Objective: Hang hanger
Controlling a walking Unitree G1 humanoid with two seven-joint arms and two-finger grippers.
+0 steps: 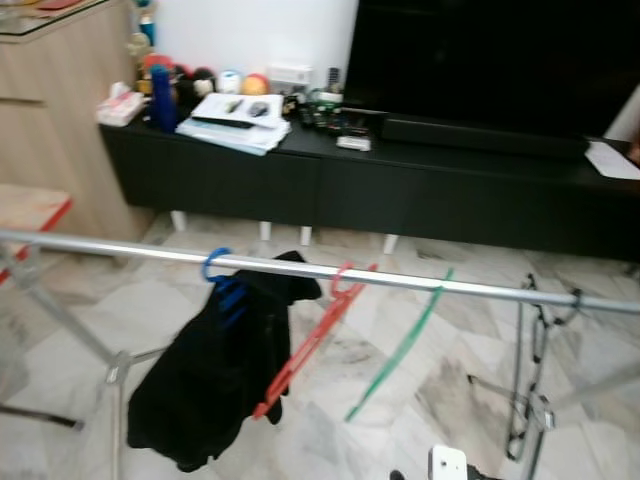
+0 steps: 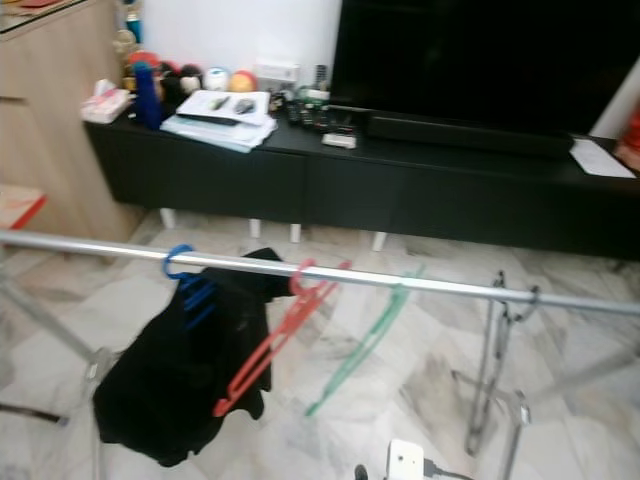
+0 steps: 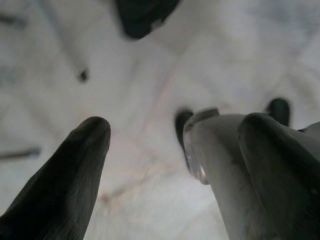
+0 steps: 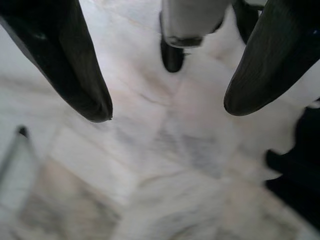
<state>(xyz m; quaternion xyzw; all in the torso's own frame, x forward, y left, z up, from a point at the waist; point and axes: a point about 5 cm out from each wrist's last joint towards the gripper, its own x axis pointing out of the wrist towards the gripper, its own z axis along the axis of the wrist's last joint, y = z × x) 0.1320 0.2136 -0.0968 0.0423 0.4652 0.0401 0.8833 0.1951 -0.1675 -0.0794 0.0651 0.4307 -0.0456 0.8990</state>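
On the silver rail (image 1: 400, 281), a blue hanger (image 1: 222, 275) carrying a black garment (image 1: 215, 370) hangs left of the red hanger (image 1: 310, 340) and green hanger (image 1: 400, 345); right of them hangs a black hanger. Left gripper (image 3: 172, 137) and right gripper (image 4: 167, 107) are both spread above marble floor (image 4: 165, 165).

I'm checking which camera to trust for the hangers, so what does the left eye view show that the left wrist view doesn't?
Left eye view: the silver metal drying rail carrying a blue plastic hanger with a black garment, a red plastic hanger, a green plastic hanger and a black hanger, before a long black cabinet. Left wrist view: the left gripper, its black fingers apart, holding nothing. Shared: the white marble floor.
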